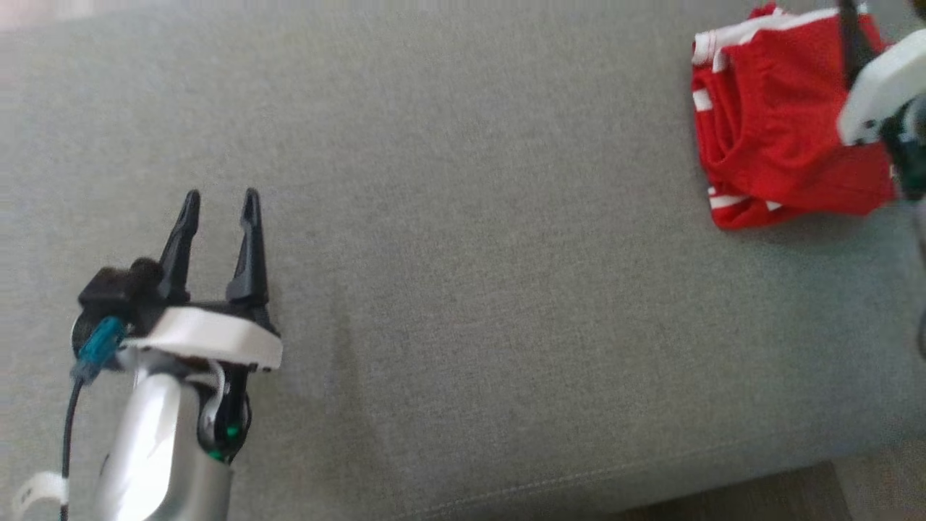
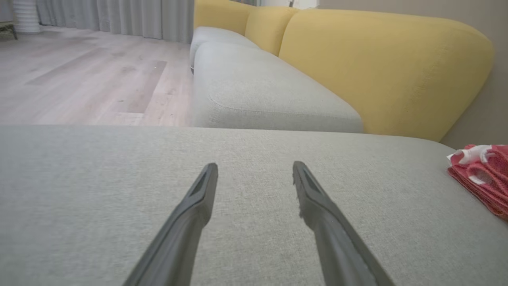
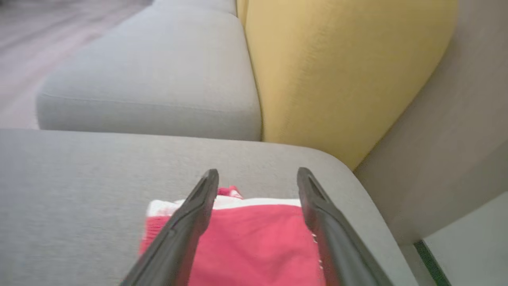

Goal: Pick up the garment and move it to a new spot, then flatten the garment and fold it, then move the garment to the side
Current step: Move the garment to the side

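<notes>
I'm holding right hand open over folded red garment lying at far right corner of sofa cushion; left hand hovering open, empty, toward front left.

Grey cushion lies flat beneath the left fingers and ends in a straight edge just past their tips. Beyond that edge a second cushion, also grey, stretches away. Up and to the right of the tips are the backrests, yellow, plump and rounded, one behind another. Off to the left of the fingers there's pale wood floor, with grey curtains hanging at its far end. Over by the right fingers, the grey cushion spreads ahead and to the left, its rounded corner just right of the tips. A beige wall rises further right, beside the yellow.
</notes>
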Robot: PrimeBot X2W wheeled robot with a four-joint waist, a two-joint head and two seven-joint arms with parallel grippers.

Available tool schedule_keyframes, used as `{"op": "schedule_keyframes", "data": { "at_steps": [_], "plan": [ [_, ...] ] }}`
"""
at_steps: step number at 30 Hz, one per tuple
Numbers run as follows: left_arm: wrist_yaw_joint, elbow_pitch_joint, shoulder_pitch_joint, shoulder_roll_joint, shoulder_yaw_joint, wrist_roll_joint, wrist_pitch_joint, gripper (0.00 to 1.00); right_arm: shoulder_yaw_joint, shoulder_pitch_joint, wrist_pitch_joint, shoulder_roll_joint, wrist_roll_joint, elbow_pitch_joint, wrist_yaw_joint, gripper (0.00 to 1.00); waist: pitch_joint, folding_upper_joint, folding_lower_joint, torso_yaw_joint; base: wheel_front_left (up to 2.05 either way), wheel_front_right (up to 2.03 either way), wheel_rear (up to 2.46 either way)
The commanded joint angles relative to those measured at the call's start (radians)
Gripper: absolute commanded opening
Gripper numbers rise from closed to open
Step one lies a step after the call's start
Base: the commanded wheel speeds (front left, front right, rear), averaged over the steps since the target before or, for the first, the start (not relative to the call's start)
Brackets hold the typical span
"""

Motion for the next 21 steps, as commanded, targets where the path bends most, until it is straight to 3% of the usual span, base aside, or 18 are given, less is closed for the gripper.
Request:
{"op": "schedule_keyframes", "data": {
  "at_steps": [1, 14, 21],
  "plan": [
    [0.009, -0.034, 0.009, 0.011, 0.042, -0.007, -0.006, 1.0, -0.003, 0.023, -0.018, 0.007, 0.013, -0.042, 0.007, 1.0, -0.054, 0.0, -0.0001, 0.015, 0.0, 0.0, 0.0],
    [0.032, -0.073, 0.14, 0.001, 0.111, -0.017, -0.006, 1.0, -0.007, 0.343, -0.1, 0.127, 0.127, -0.321, 0.007, 1.0, -0.272, 0.0, -0.0001, 0.05, 0.0, 0.0, 0.0],
    [0.058, -0.083, 0.166, 0.006, 0.107, 0.035, -0.006, 1.0, -0.053, 0.49, -0.131, 0.189, 0.127, -0.359, 0.007, 1.0, -0.309, 0.0, -0.0001, 0.076, 0.0, 0.0, 0.0]
  ]
}}
